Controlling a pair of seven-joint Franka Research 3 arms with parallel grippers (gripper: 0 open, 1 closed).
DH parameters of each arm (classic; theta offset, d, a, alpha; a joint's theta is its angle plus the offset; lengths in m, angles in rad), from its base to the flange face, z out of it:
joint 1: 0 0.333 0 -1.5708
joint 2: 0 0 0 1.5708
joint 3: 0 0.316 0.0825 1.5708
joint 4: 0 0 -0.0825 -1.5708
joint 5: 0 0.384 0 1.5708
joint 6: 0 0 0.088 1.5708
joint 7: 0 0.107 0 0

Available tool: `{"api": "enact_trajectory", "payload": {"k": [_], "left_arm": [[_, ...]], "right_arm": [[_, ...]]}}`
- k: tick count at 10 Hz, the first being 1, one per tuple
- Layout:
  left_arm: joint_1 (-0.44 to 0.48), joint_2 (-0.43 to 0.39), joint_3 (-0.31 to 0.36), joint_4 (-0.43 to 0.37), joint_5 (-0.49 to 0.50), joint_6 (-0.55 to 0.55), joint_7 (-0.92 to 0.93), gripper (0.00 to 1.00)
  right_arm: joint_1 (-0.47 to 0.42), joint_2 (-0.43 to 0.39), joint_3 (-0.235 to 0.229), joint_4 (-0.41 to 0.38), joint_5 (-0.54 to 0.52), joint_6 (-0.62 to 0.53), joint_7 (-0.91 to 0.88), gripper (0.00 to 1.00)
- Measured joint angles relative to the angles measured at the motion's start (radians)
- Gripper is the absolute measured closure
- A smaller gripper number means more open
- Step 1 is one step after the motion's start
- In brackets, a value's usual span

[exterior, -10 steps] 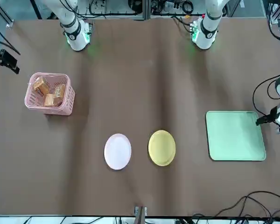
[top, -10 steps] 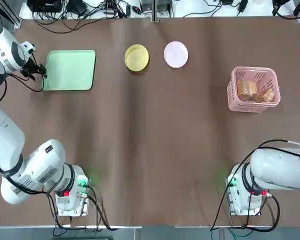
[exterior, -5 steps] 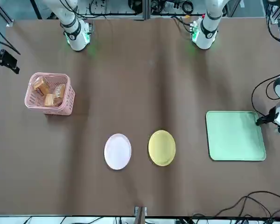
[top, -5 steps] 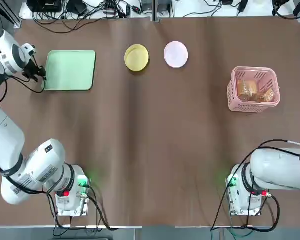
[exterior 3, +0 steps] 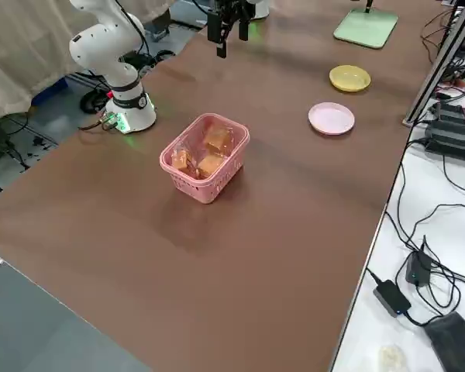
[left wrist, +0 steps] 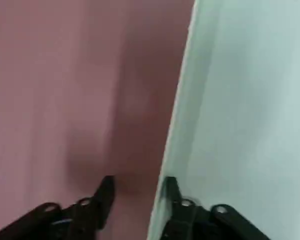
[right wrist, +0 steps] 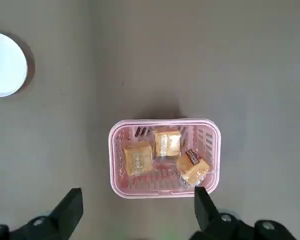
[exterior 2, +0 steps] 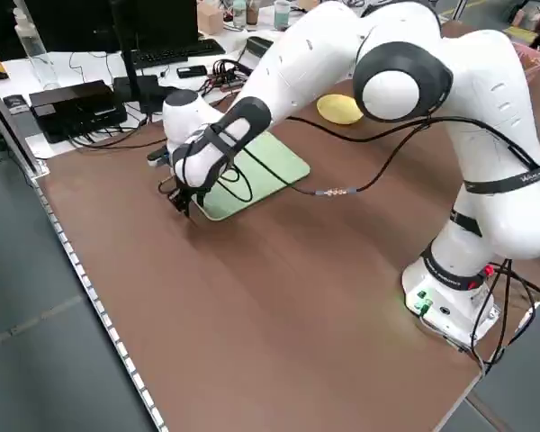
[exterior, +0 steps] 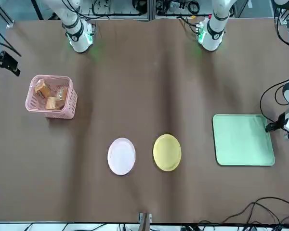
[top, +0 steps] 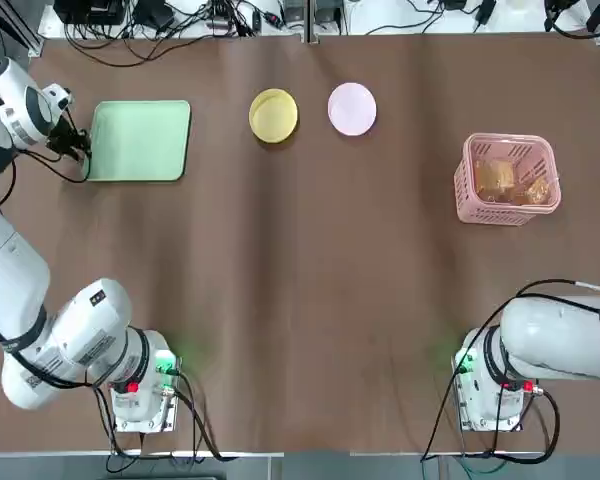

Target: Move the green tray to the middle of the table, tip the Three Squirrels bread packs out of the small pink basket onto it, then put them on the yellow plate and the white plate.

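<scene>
Landmark: green tray (top: 138,140), flat on the table (top: 330,300), toward its far left part; move to the middle not yet made.
Left gripper (left wrist: 140,180): at the tray's left edge, fingers apart with the rim running between them. One finger is over the tray side, close to the rim; the other is over bare tabletop. No pinch seen.
Change: left gripper has shifted very slightly over the last moments; tray lies as it did. Read as lining up on the edge, so transport has probably not begun.
Right gripper (right wrist: 139,192): raised, well to the tray's right, near the basket; fingers spread wide, nothing between them.
Yellow plate (top: 273,115): right of the tray, bare, unmoved.
White plate (top: 352,109): farther right of the tray, just past the yellow one; bare, unmoved.
Pink basket (top: 469,180): well right of the tray, beyond both plates, upright, unmoved.
Bread packs (right wrist: 138,159): inside that basket, well right of the tray; three made out.
Next: likely close on the rim, then bring the tray rightward.
Risk: a shallow bite could let the low rim slip or the tray swivel. Tipping should wait until it is placed.
</scene>
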Motion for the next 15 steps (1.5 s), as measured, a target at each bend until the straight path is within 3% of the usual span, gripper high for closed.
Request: {"api": "enact_trajectory", "payload": {"k": [2,5,9,12,15], "left_arm": [[0.000,-0.003,-0.008,0.001,0.000,-0.004,0.000,0.90],[0.002,-0.034,-0.010,-0.050,0.000,-0.005,0.007,0.91],[0.014,-0.229,-0.010,-0.344,0.000,-0.005,0.036,0.92],[0.101,-0.390,-0.010,-0.545,0.000,-0.007,0.228,0.92],[0.118,-0.428,-0.039,-0.594,0.000,-0.044,0.285,0.92]], "right_arm": [[0.000,0.000,0.000,0.000,0.000,0.001,0.000,0.01],[0.000,0.000,-0.001,0.000,0.000,0.002,0.000,0.01],[0.000,0.000,0.000,0.001,0.000,0.002,0.000,0.01],[0.000,0.000,0.000,0.001,0.000,0.002,0.000,0.01],[0.000,0.000,0.000,0.001,0.000,0.002,0.000,0.01]]}}
